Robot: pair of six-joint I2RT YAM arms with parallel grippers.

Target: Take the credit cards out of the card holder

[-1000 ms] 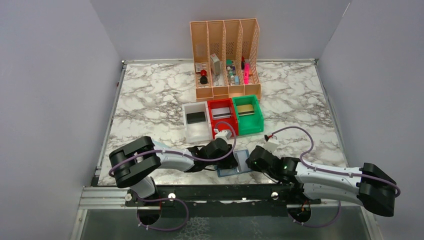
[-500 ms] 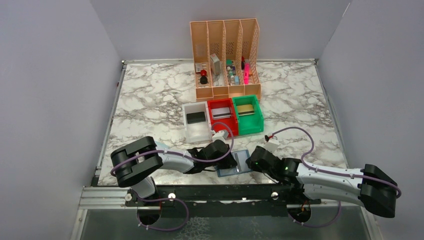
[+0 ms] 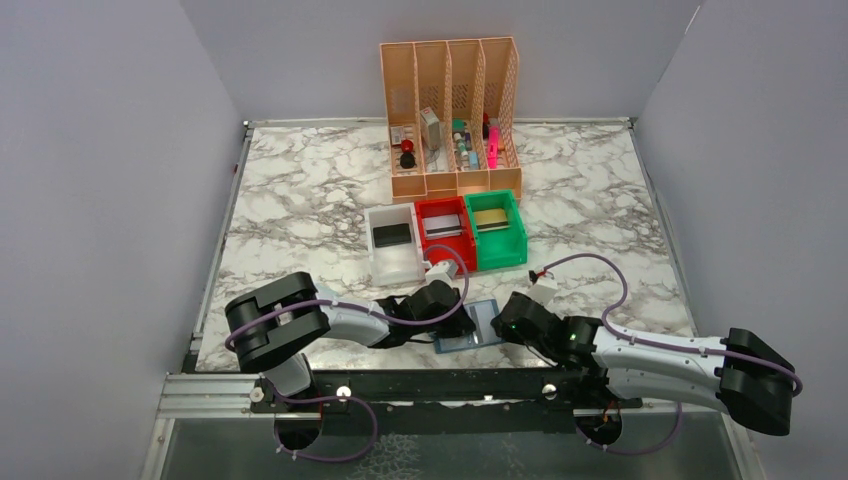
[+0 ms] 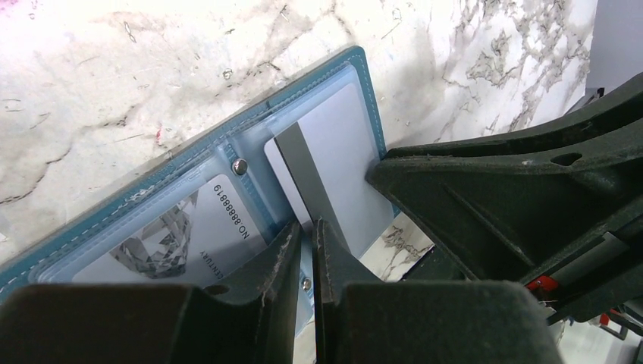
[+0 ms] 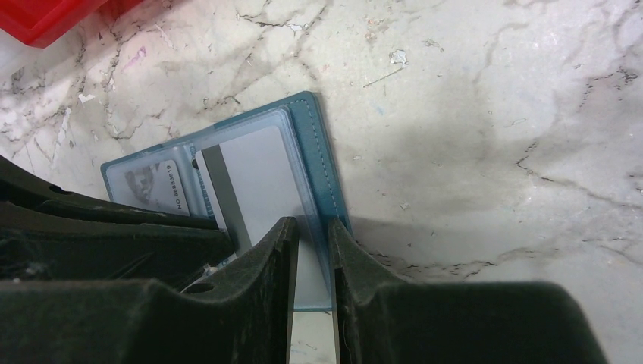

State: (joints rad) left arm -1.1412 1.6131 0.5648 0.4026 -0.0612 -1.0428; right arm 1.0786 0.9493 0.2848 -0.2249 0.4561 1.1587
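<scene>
The teal card holder [image 3: 472, 325] lies open and flat at the near table edge between both arms. In the left wrist view its light blue spine [image 4: 254, 189] separates two clear pockets. One holds a silvery-grey card [image 4: 341, 152] with a dark stripe, the other a diamond-print card [image 4: 159, 243]. My left gripper [image 4: 307, 226] is shut, tips on the spine. My right gripper [image 5: 312, 221] is open to a narrow gap, tips over the grey card [image 5: 261, 174] beside the teal edge [image 5: 327, 152]. I see no gold card in the holder.
White [image 3: 392, 262], red [image 3: 443, 245] and green [image 3: 520, 240] bins stand just behind the holder. The green one holds a flat tan thing [image 3: 490, 218]. A peach mesh organizer [image 3: 450, 70] stands at the back. The table's front edge is right below the holder.
The card holder and both grippers have barely moved. Both grippers stay low on the holder.
</scene>
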